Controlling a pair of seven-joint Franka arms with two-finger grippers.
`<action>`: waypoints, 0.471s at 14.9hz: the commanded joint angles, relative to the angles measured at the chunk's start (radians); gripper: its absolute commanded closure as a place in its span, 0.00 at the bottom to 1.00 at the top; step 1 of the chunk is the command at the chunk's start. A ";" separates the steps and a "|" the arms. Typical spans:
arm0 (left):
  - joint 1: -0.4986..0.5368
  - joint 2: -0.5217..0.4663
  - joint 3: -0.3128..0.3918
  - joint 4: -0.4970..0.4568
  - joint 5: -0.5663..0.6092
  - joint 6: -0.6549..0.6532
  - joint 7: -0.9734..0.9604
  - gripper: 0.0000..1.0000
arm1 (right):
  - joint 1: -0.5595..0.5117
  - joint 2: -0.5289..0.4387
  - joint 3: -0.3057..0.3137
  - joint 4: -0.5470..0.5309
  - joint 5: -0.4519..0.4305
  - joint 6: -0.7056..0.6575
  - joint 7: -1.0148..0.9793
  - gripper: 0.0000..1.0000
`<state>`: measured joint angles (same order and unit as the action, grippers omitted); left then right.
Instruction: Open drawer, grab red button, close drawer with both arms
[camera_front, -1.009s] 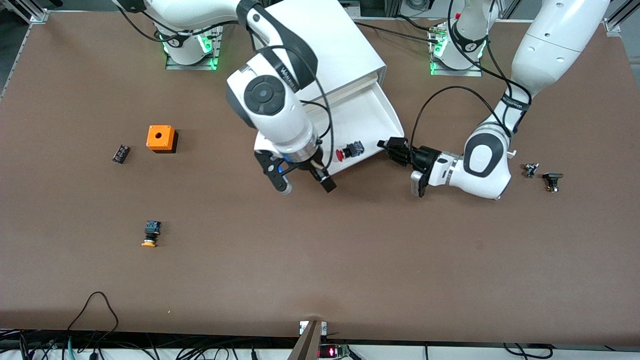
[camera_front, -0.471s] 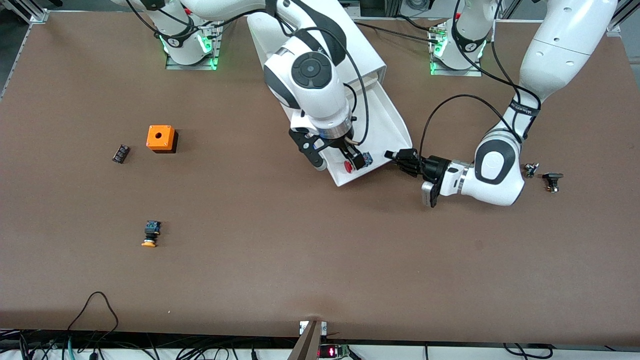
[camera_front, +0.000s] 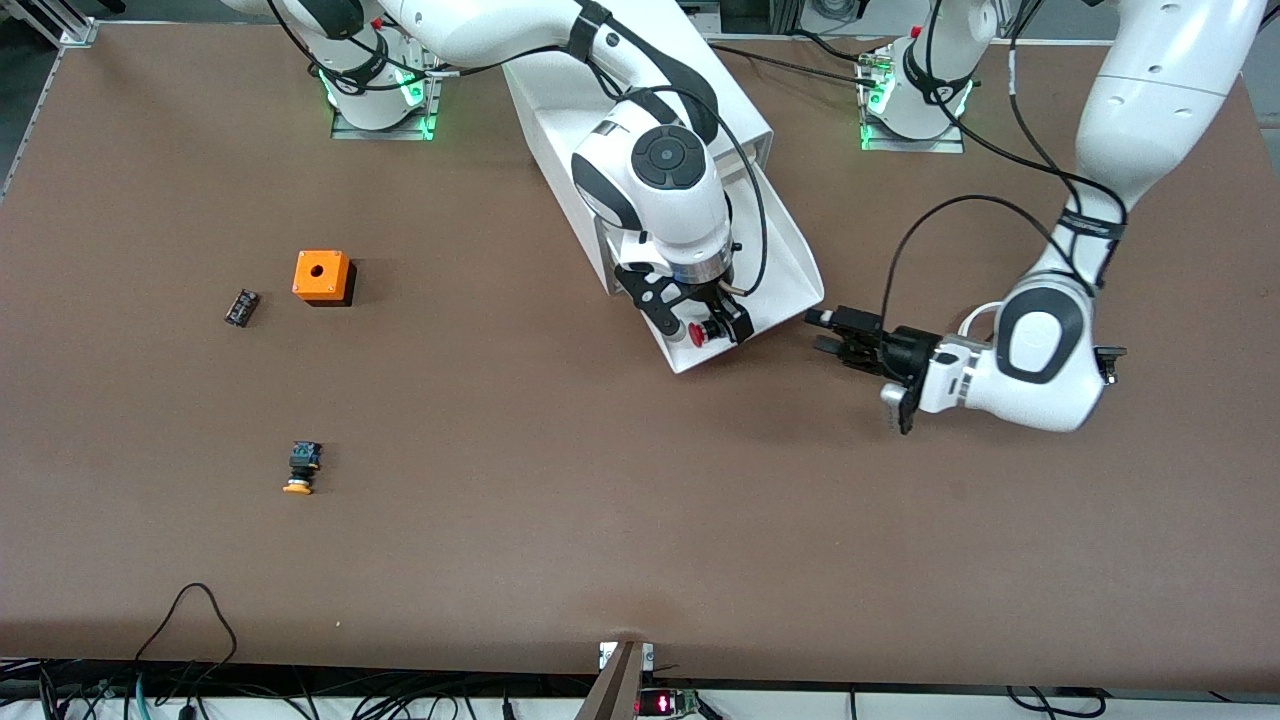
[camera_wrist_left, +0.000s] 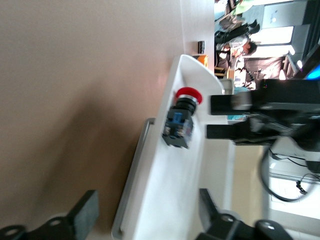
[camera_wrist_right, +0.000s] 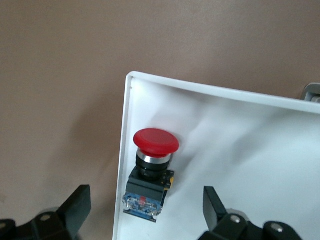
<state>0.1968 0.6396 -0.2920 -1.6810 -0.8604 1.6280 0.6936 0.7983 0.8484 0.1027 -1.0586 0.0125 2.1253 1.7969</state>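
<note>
Right wrist view is showing my right gripper (camera_wrist_right: 145, 210) hanging wide open over the button (camera_wrist_right: 150, 172), gripping nothing; it's lying inside the pulled-out drawer (camera_wrist_right: 250, 120). Left gripper (camera_front: 835, 332) is sitting open beside the drawer front, empty too.

Front view: high, across the table (camera_front: 640, 560), facing both robot bases, wide. Right wrist view: close, straight down onto the drawer (camera_wrist_right: 225, 105) corner and the button (camera_wrist_right: 152, 167). Left wrist view: low, side-on at the same drawer (camera_wrist_left: 165, 190) and button (camera_wrist_left: 181, 120).
</note>
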 joint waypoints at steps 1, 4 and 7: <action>0.033 0.005 -0.009 0.119 0.069 -0.109 -0.117 0.00 | 0.031 0.034 -0.018 0.038 -0.019 0.014 0.032 0.01; 0.067 0.005 -0.009 0.184 0.073 -0.187 -0.181 0.00 | 0.045 0.047 -0.034 0.038 -0.017 0.030 0.051 0.01; 0.102 0.003 -0.007 0.260 0.078 -0.276 -0.288 0.00 | 0.045 0.057 -0.034 0.038 -0.017 0.041 0.052 0.15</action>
<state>0.2733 0.6369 -0.2913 -1.4912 -0.8150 1.4173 0.4849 0.8339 0.8824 0.0794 -1.0584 0.0109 2.1590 1.8241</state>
